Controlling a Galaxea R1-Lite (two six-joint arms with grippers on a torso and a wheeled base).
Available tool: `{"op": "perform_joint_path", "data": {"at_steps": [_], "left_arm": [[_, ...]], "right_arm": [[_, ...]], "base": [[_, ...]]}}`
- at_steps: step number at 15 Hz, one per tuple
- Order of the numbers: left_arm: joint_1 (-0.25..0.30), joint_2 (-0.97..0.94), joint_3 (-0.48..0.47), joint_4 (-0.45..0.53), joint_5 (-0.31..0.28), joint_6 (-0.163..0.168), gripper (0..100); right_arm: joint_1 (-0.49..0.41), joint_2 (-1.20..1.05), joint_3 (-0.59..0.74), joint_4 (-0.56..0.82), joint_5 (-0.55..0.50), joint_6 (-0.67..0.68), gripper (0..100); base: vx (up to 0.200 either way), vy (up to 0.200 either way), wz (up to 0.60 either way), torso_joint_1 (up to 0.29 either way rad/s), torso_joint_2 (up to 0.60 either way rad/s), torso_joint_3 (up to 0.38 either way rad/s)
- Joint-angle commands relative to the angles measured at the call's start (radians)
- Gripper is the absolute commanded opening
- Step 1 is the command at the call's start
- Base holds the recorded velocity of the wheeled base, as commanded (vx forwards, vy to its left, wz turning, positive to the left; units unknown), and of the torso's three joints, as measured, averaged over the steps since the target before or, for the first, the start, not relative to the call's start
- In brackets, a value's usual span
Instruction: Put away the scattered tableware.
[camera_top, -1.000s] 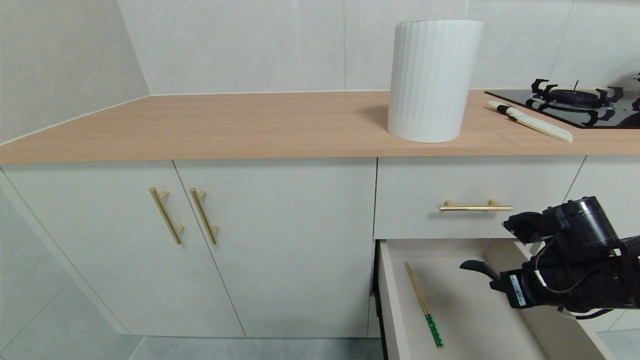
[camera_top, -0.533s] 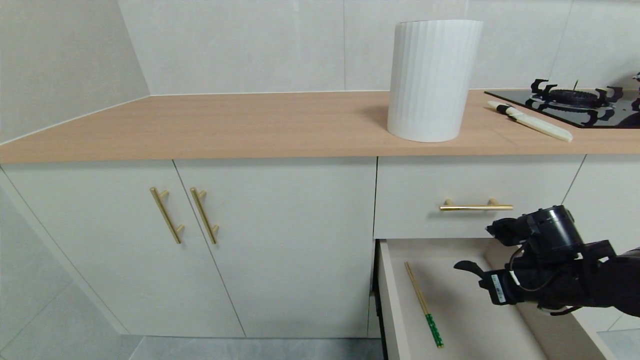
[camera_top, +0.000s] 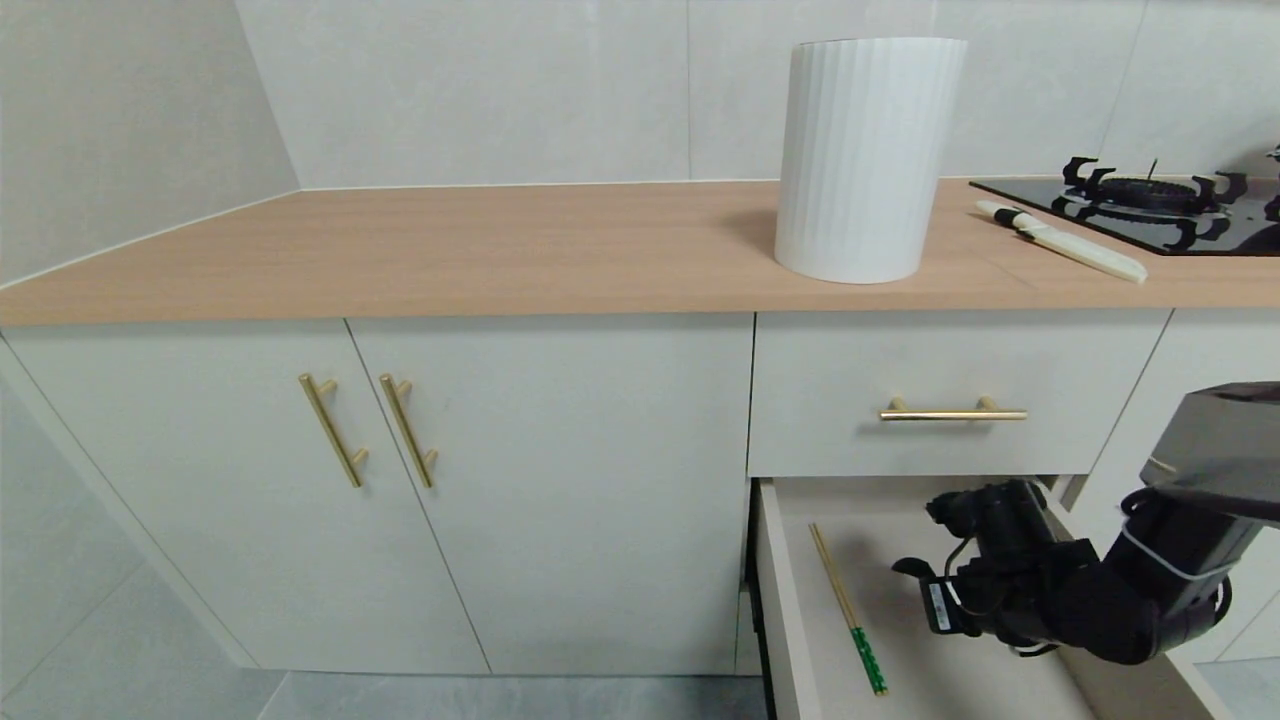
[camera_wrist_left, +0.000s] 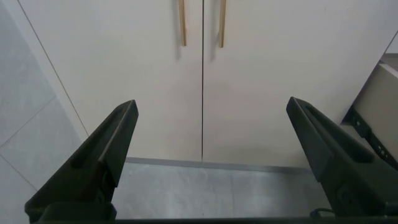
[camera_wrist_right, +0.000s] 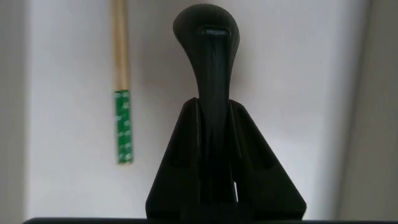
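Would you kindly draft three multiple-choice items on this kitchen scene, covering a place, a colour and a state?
1. Where do the chopsticks lie?
A. on the countertop
B. in the open drawer
C. on the stove

2. What colour is the chopsticks' patterned end?
A. red
B. green
C. blue

3. How is the left pincer?
A. open
B. shut on a knife
C. shut on a cup

Answers:
1. B, they rest on the floor of the pulled-out drawer.
2. B, the patterned end shows green.
3. A, its fingers stand wide apart with nothing between them.
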Motion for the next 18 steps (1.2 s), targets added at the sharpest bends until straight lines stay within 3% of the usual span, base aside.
{"op": "perform_joint_path", "data": {"at_steps": [1, 9, 10, 14, 18], "left_arm": [[0.000, 0.000, 0.000, 0.000, 0.000, -0.001, 100], [0.000, 0.000, 0.000, 0.000, 0.000, 0.000, 100], [0.000, 0.000, 0.000, 0.000, 0.002, -0.001, 100], [0.000, 0.000, 0.000, 0.000, 0.000, -0.001, 100], [0.000, 0.000, 0.000, 0.000, 0.000, 0.000, 100]], "right_arm": [[-0.012, 0.107, 0.005, -0.069, -0.012, -0.003, 0], [-0.026, 0.159, -0.001, -0.142, -0.052, -0.007, 0], [-0.026, 0.156, 0.001, -0.145, -0.052, -0.006, 100], [-0.026, 0.131, 0.015, -0.150, -0.052, -0.003, 100], [-0.035, -0.218, 0.125, -0.093, -0.041, -0.007, 100]], "base": [[0.000, 0.000, 0.00, 0.000, 0.00, 0.000], [0.000, 0.000, 0.00, 0.000, 0.00, 0.000], [0.000, 0.000, 0.00, 0.000, 0.00, 0.000], [0.000, 0.000, 0.00, 0.000, 0.00, 0.000], [0.000, 0.000, 0.00, 0.000, 0.00, 0.000]]}}
